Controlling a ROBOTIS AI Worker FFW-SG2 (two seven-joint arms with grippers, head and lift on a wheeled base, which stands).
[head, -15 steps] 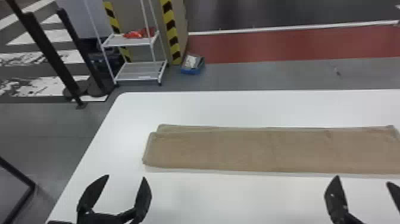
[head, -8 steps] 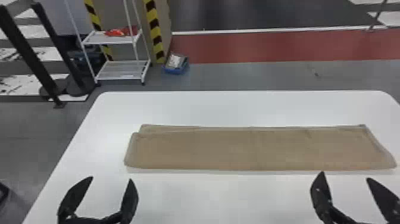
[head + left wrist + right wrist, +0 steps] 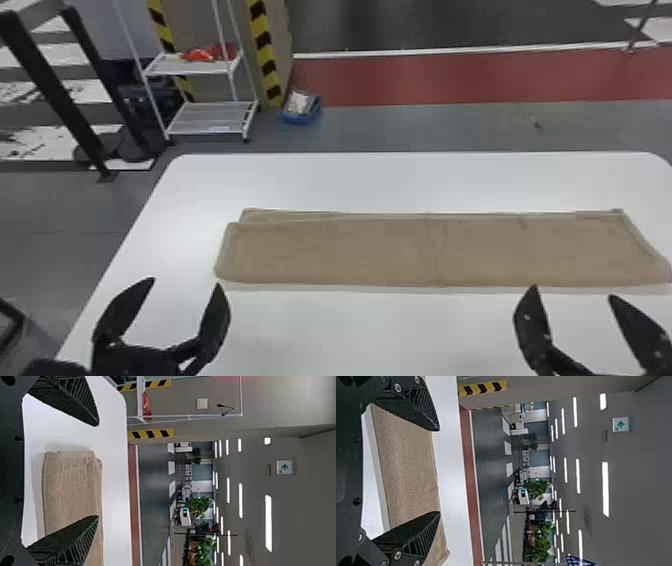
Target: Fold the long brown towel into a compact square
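Observation:
The brown towel [image 3: 430, 252] lies flat on the white table [image 3: 400, 180] as a long strip, layered, with a lower layer showing past its far edge at the left end. In the head view my left gripper [image 3: 185, 283] stands open on the near side of the towel's left end, nothing between its fingers. My right gripper [image 3: 573, 292], open as well, is in front of the towel's right part. Beyond my left gripper [image 3: 98, 470] in the left wrist view is the towel's end [image 3: 67, 479]. Past my right gripper [image 3: 439, 471], the right wrist view has more towel [image 3: 407, 463].
White table surface borders the towel on its far and near sides. Beyond the table stand a white shelf rack [image 3: 212, 117], a blue box [image 3: 300, 107] on the floor and black posts [image 3: 55, 90] at the left.
The head view has swung right, so table and towel sit farther left in it. My left gripper has risen slightly. The towel lies the same.

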